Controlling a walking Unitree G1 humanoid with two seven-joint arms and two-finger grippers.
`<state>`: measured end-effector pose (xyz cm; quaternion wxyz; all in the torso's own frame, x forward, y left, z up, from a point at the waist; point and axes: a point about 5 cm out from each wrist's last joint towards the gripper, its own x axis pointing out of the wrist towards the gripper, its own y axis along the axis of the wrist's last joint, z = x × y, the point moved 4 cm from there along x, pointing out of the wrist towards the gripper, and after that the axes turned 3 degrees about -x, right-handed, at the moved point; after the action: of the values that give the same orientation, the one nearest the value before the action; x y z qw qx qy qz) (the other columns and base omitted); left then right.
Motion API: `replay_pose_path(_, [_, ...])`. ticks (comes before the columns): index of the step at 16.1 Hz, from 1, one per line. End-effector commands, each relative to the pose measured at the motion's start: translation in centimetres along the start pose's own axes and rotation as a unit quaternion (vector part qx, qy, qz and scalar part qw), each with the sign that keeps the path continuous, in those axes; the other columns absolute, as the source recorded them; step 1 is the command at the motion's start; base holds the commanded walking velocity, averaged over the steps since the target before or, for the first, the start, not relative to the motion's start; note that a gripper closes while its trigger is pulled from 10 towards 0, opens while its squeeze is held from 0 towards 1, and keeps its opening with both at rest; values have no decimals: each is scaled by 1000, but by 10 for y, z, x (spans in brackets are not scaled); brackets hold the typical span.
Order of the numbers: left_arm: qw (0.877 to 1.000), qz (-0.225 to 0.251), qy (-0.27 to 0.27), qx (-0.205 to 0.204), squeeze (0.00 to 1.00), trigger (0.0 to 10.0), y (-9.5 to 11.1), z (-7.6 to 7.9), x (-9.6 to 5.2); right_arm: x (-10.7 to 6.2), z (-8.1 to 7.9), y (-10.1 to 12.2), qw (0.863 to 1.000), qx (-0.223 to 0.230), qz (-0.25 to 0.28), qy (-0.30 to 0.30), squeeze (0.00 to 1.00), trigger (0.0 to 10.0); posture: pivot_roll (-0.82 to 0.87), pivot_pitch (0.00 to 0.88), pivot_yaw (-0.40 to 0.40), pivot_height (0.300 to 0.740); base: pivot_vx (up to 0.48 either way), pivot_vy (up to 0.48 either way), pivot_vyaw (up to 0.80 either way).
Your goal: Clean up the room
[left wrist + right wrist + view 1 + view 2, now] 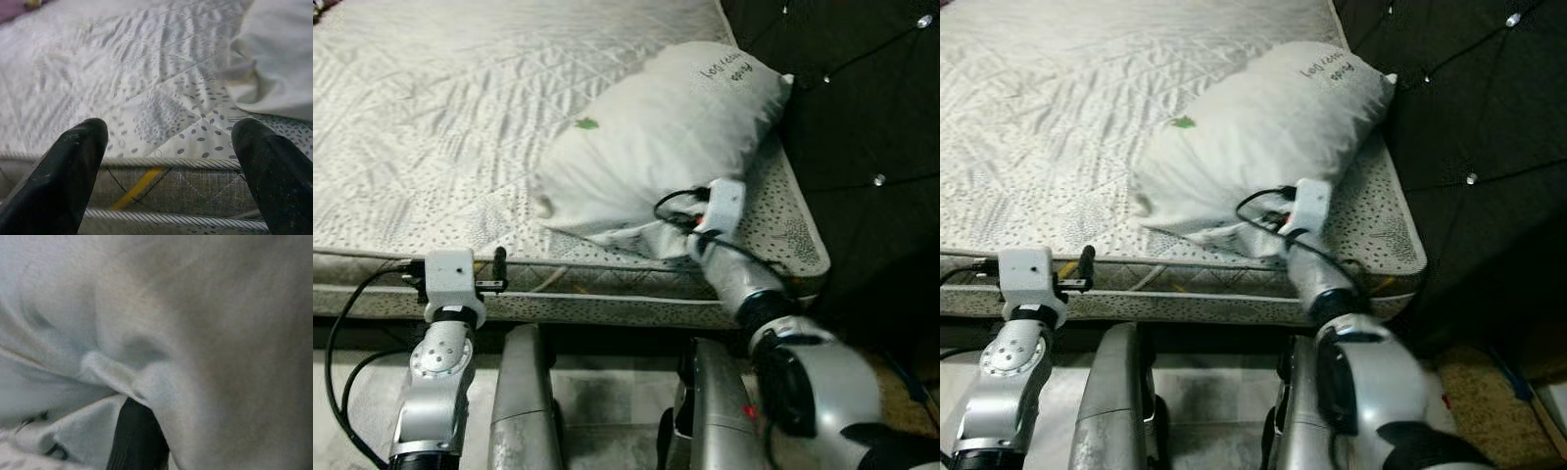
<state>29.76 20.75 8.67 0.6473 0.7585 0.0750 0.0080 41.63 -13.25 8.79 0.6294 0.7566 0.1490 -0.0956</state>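
One white pillow (656, 147) lies on the bare quilted mattress (440, 117), near the corner by the dark tufted headboard (862, 108), with a small green mark and handwriting on its cover. The right pincer (690, 230) is pushed into the pillow's near edge, its fingers buried in cloth, so I cannot tell their state. The left pincer (168, 171) hovers open at the mattress edge, holding nothing.

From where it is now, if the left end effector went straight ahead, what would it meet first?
Probably the mattress: the left end effector, fingers apart, points at its near edge. The pillow lies off to the right, out of that line.
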Motion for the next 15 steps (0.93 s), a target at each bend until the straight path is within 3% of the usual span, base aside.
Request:
replay_pose_path(1, [999, 12, -24, 19, 0, 10000, 4, 13, 1, -6, 48, 51, 994, -40, 75, -66, 0, 0, 89, 54, -50, 533, 0, 0, 0])
replay_pose_path(2, [999, 13, -27, 17, 0, 10000, 5, 15, 1, -8, 57, 55, 993, -43, 77, -77, 0, 0, 84, 53, -48, 533, 0, 0, 0])
replay_pose_path(3, [999, 12, -29, 11, 0, 10000, 5, 18, 3, -15, 84, 66, 989, -47, 82, -112, 0, 0, 75, 47, -48, 533, 0, 0, 0])
replay_pose_path(6, [1000, 8, -23, 5, 0, 10000, 2, 17, 5, -31, 128, 77, 978, -85, 81, -171, 0, 0, 72, 24, -53, 533, 0, 0, 0])
replay_pose_path(7, [1000, 9, -23, 7, 0, 10000, 0, 17, 5, -38, 144, 70, 975, -102, 71, -187, 0, 0, 77, 6, -68, 533, 0, 0, 0])
replay_pose_path(9, [1000, 8, -17, 4, 0, 10000, 1, 13, 8, -47, 160, 49, 972, -117, 47, -198, 0, 0, 74, 0, -67, 533, 0, 0, 0])
replay_pose_path(10, [1000, 6, -16, 3, 0, 10000, 1, 10, 12, -49, 161, 31, 975, -106, 31, -192, 0, 0, 64, 0, -34, 533, 0, 0, 0])
replay_pose_path(12, [1000, 9, -21, 5, 0, 10000, 3, 12, 15, -50, 157, 17, 978, -98, 26, -185, 0, 0, 61, 0, -18, 533, 0, 0, 0])
replay_pose_path(13, [1000, 15, -26, 0, 0, 10000, 6, 14, 17, -50, 147, -1, 981, -94, 19, -167, 0, 0, 55, 0, -2, 533, 0, 0, 0])
replay_pose_path(15, [1000, 14, -26, 1, 0, 10000, 7, 13, 19, -51, 150, -9, 980, -94, 12, -176, 0, 0, 55, 0, 5, 533, 0, 0, 0])
